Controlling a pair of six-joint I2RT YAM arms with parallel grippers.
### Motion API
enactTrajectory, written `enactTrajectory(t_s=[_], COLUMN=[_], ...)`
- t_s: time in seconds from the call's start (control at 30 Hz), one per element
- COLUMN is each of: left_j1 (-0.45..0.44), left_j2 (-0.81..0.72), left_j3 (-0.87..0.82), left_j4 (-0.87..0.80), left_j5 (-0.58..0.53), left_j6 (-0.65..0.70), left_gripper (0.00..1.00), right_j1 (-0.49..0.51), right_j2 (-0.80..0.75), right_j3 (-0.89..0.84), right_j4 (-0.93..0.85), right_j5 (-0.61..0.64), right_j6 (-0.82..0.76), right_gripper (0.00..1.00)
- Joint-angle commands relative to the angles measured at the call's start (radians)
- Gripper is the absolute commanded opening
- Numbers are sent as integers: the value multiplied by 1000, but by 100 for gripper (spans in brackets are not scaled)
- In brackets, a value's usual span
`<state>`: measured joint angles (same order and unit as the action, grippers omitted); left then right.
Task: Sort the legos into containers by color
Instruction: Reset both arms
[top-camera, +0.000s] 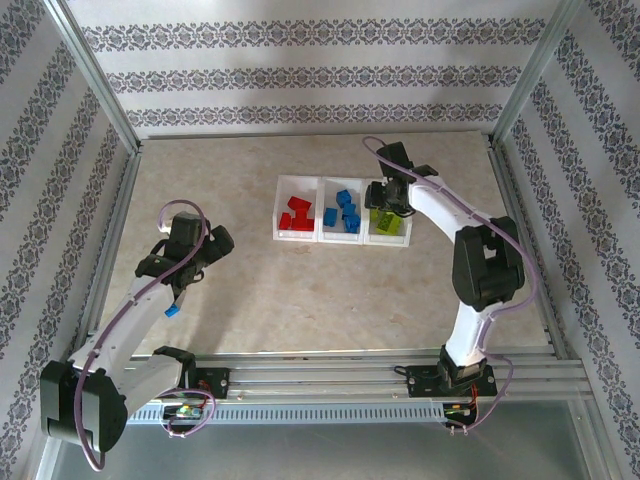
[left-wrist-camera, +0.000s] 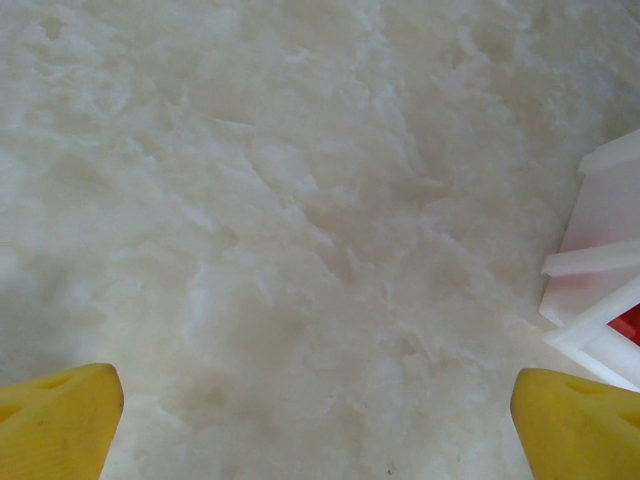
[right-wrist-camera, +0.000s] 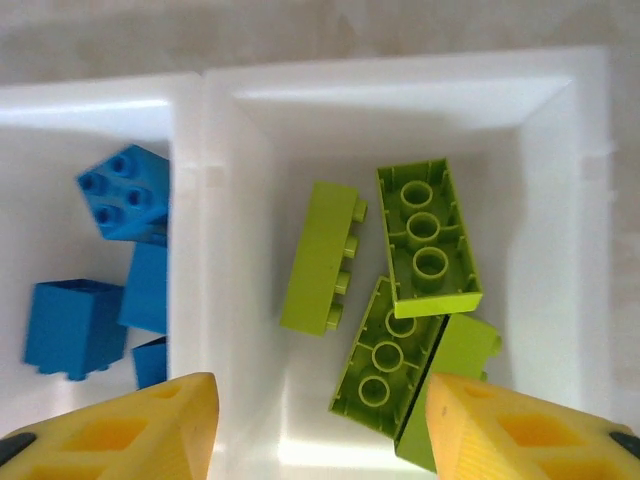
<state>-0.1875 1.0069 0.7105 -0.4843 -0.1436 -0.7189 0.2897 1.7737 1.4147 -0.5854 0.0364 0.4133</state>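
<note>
The white tray (top-camera: 322, 181) lies at mid-table, its three compartments side by side. Red legos (top-camera: 296, 215) fill the left one, blue legos (top-camera: 347, 212) the middle one and lime green legos (top-camera: 388, 224) the right one. My right gripper (top-camera: 388, 205) hangs open over the green compartment. In the right wrist view its fingers (right-wrist-camera: 150, 430) straddle several green legos (right-wrist-camera: 428, 235) with nothing held, next to the blue legos (right-wrist-camera: 122, 192). My left gripper (top-camera: 222, 240) is open over bare table left of the tray, its fingers (left-wrist-camera: 60, 420) wide apart and empty.
The tray's near-left corner (left-wrist-camera: 605, 270) shows at the right edge of the left wrist view, with a sliver of red (left-wrist-camera: 630, 325) inside. Patterned walls and metal frame posts enclose the table (top-camera: 250, 300) on three sides.
</note>
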Motion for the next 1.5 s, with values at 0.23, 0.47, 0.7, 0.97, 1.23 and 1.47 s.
enactTrajectory(t_s=[0.23,0.47,0.7,0.97,1.23,1.47], left_j1=[16,16,16,17,21,44], left_j2=[-126,-245,-340,-417,-447,-404], left_j3=[-4,-53,-77,-99,-179,-271], left_j4=[-48,-43,-45,-54,86,360], left_j5=[-86,-124,-185,-281,-397,-426], left_j6=[73,115,158,215,343,441], left_gripper=[100,100,100,100,100,100], right_j1=[-11,-15,-31,-48,-67,-85], right_j2=[-304,-546,-767,-889,-908,-874], right_j3=[-185,-379,-539,-630,-683,-708], right_j4=[8,43,80,96,143,210], right_j5=[115,219,307,399,494,515], right_j6=[-13,0,27,32,21,-17], right_gripper=[73,96,98,98,98,98])
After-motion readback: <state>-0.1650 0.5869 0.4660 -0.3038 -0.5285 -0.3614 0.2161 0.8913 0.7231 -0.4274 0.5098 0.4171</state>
